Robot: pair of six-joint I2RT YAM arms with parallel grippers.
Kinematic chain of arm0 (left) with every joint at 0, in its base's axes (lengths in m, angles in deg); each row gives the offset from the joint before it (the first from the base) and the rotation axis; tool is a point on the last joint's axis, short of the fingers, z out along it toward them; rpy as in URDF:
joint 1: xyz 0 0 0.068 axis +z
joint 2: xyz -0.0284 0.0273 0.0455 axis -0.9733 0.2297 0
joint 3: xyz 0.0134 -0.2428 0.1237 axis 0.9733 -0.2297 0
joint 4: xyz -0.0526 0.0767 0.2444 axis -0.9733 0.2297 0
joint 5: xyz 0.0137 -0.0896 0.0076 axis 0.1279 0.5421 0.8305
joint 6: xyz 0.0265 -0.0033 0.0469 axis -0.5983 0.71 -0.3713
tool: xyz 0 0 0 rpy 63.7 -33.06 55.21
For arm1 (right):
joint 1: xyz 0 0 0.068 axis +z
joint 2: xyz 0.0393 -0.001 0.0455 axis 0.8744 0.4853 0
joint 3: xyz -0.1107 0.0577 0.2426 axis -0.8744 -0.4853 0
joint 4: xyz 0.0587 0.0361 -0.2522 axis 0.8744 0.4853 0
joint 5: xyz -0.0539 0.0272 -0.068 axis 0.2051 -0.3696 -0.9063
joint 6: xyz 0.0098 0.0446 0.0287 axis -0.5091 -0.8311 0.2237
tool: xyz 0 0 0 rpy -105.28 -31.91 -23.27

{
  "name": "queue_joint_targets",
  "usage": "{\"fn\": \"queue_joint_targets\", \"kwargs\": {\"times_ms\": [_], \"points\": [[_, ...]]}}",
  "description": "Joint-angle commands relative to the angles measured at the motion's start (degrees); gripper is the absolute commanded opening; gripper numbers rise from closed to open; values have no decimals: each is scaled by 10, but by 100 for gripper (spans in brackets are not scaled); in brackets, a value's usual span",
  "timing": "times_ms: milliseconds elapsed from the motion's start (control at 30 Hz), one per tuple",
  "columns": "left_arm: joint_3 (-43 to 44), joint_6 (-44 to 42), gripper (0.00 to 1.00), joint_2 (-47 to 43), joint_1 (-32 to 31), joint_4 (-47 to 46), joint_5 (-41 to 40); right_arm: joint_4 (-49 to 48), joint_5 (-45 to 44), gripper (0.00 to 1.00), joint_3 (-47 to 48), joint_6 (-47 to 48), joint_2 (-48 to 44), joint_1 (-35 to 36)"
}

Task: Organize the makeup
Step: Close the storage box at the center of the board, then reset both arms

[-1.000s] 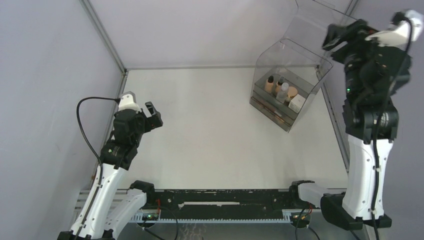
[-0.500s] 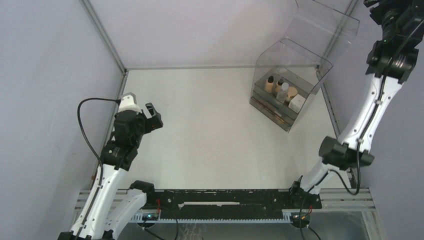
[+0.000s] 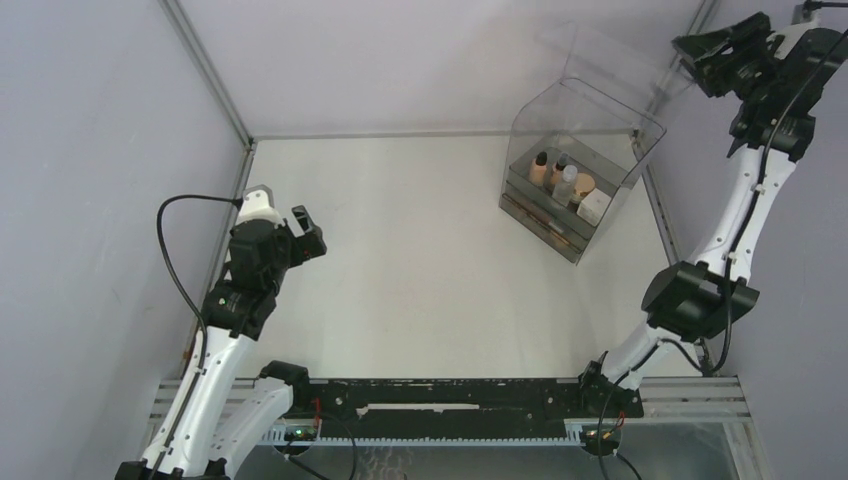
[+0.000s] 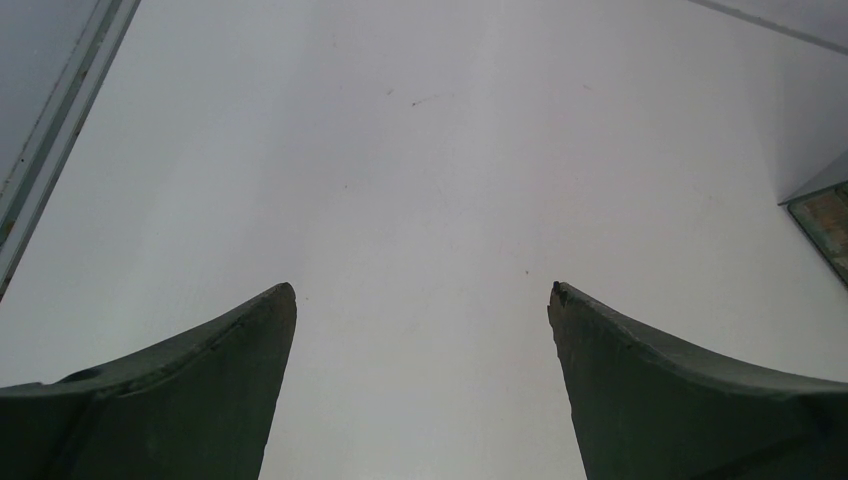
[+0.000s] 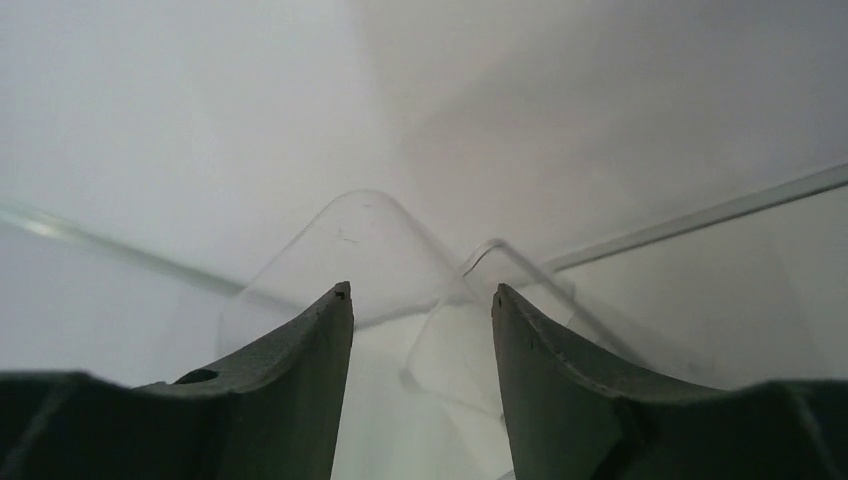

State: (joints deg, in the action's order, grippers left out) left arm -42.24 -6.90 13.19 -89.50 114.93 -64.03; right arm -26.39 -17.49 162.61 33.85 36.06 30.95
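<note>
**Left pincer** (image 3: 308, 232): left of the overhead view, above the bench (image 3: 420, 290). In its own wrist view (image 4: 420, 290) the two fingers (image 4: 200, 390) stand wide apart, with only bare bench (image 4: 420, 150) between them. All the makeup lies well apart from it, far across the frame to the right.

**Clear bin** (image 3: 620, 150): upper right of the overhead view, standing on the bench near the right-hand wall. One corner (image 4: 825, 205) shows at the right edge of the left wrist view. Its clear lid (image 3: 640, 60) is tipped up behind it and looks blurred.

**Makeup**, all inside the bin:
- tan dark-capped bottles (image 3: 540, 168), two side by side at the left of the upper compartment
- pale bottle (image 3: 567, 184), just beside them
- round tan puff (image 3: 585, 184), next along
- white box (image 3: 594, 207), at the right end
- thin dark and reddish items (image 3: 545, 222) in the lower tiers at the bin's front, too small to identify

**Right pincer** (image 3: 700, 58): top right corner of the overhead view, high above and to the right of the bin. The makeup sits well apart from it, down and to the left. In its wrist view (image 5: 420, 290) the fingers (image 5: 290, 380) are partway apart and clamp nothing. A rounded corner of the lid (image 5: 370, 240) shows just beyond the gap, but contact cannot be told.
</note>
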Motion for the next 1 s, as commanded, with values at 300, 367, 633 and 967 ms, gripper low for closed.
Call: {"fn": "queue_joint_targets", "kwargs": {"times_ms": [300, 367, 633, 967], "points": [[-16, -3, 100, -3, 4, -24, 12, 47, 39, 60, -224, 116, -254, 43], [-19, -2, 100, -2, 4, -27, 16, 52, 20, 60, -243, 121, -277, 40], [-30, 6, 100, 1, 4, -34, 29, 110, -67, 63, -295, 172, -342, 55], [-32, 16, 100, 14, 4, -55, 68, 134, -280, 73, -428, 271, -390, 451]]}}
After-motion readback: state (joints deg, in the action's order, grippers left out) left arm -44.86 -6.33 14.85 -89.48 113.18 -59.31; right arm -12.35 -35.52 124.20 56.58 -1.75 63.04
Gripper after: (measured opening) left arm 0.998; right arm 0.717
